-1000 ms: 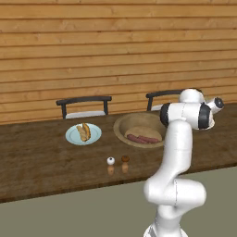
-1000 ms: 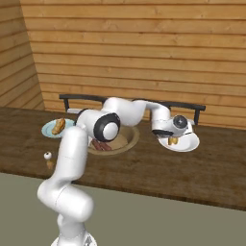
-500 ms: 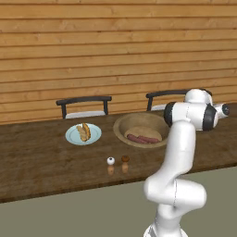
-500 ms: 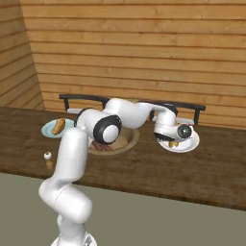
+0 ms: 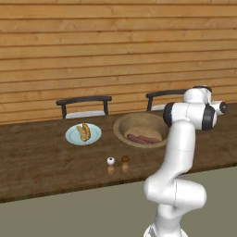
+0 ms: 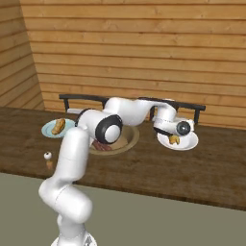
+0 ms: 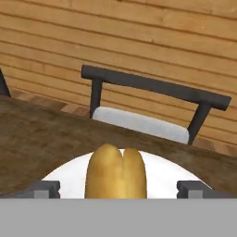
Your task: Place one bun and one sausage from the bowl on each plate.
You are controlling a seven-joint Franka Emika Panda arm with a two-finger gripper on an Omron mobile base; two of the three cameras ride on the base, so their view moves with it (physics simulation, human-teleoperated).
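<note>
**Clearance around the right-hand plate and the table top**

The gripper [image 6: 174, 139] sits low over the round white plate [image 6: 188, 143], a golden split bun [image 7: 115, 172] between its spread fingertips [image 7: 46, 189]. Behind the plate a black-framed chair with a pale seat [image 7: 152, 106] blocks the far edge. The wide tan wooden bowl [image 5: 141, 129] lies close on one side. Bare dark wooden table [image 6: 192, 168] lies open toward the front. Two small shakers [image 5: 118, 165] stand close together near the front edge.
</note>
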